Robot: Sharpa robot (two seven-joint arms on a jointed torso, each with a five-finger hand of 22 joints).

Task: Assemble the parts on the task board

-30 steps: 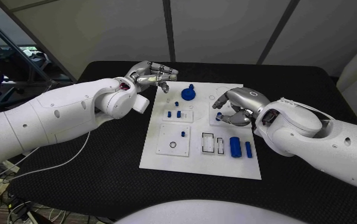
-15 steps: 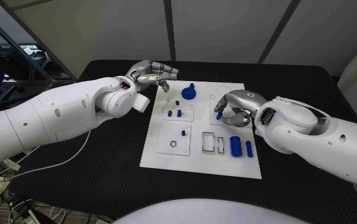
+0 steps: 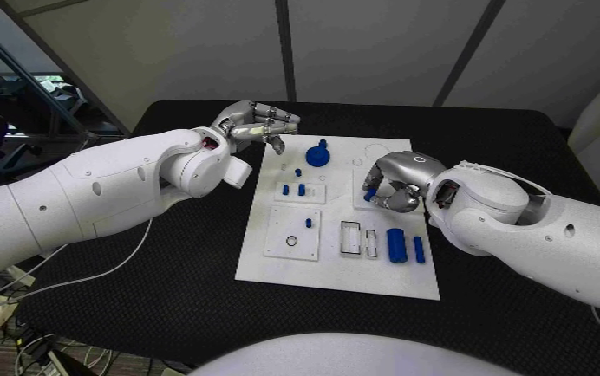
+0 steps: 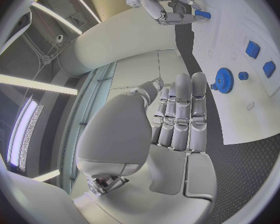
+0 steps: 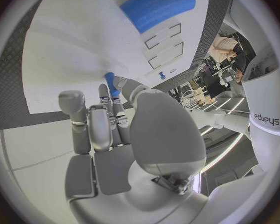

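The right hand (image 3: 398,183) holds a small blue peg (image 3: 369,193) in its fingertips, just above the right side of the white board (image 3: 282,272) on the black table (image 3: 150,298). The left hand (image 3: 257,126) hangs by the board's far left corner, fingers curled and holding nothing. A blue gear (image 3: 317,157) sits nearby on the board.

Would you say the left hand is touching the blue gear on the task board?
Apart. In the left wrist view, bare white task board shows between the left hand and the blue gear.
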